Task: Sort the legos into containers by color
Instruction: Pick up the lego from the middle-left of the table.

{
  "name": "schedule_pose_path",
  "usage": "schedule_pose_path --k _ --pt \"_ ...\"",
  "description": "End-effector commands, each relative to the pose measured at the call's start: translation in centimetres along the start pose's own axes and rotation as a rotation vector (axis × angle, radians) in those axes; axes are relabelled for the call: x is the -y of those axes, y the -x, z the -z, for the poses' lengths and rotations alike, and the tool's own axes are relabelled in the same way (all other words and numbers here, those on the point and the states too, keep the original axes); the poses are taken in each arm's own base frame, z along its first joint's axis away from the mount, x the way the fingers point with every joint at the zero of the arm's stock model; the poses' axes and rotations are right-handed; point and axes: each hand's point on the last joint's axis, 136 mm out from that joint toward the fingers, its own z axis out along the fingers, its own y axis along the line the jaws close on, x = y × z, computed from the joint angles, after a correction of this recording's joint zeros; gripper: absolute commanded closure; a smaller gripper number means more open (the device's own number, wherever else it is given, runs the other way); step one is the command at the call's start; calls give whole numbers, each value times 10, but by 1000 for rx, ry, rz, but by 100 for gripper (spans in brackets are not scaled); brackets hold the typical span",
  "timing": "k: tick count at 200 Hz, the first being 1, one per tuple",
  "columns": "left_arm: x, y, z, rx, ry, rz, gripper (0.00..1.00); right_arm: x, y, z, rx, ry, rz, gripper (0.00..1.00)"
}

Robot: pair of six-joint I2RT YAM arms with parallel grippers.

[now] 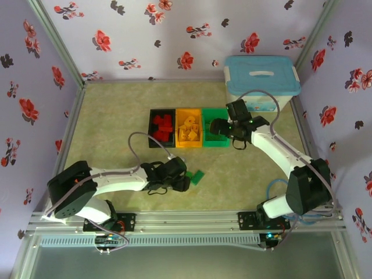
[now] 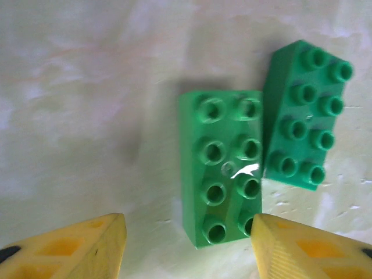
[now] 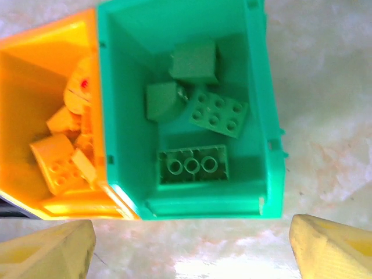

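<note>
Two green legos lie side by side on the table, one (image 2: pixel 221 165) between my open left gripper's (image 2: pixel 187 247) yellow fingertips and touching the right one, the other (image 2: pixel 305 113) just beyond to the right. From above, the left gripper (image 1: pixel 181 177) sits beside these legos (image 1: pixel 196 176). My right gripper (image 3: pixel 189 250) is open with nothing in it, hovering over the near edge of the green bin (image 3: pixel 264 116), which holds several green legos (image 3: pixel 193 164). The yellow-orange bin (image 3: pixel 35 70) next to it holds yellow-orange legos (image 3: pixel 58 163). The black bin (image 1: pixel 152 127) holds red legos (image 1: pixel 163 127).
A large white box with a light-blue lid (image 1: pixel 261 81) stands at the back right, just behind the right arm. The three bins form a row mid-table. Floral walls enclose the table on three sides.
</note>
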Motion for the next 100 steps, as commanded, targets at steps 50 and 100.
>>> schedule_pose_path --k 50,100 --pt "7 -7 -22 -106 87 -73 42 19 -3 12 50 -21 -48 13" --pt "-9 0 -20 -105 202 -87 66 28 -7 17 58 -32 -59 13"
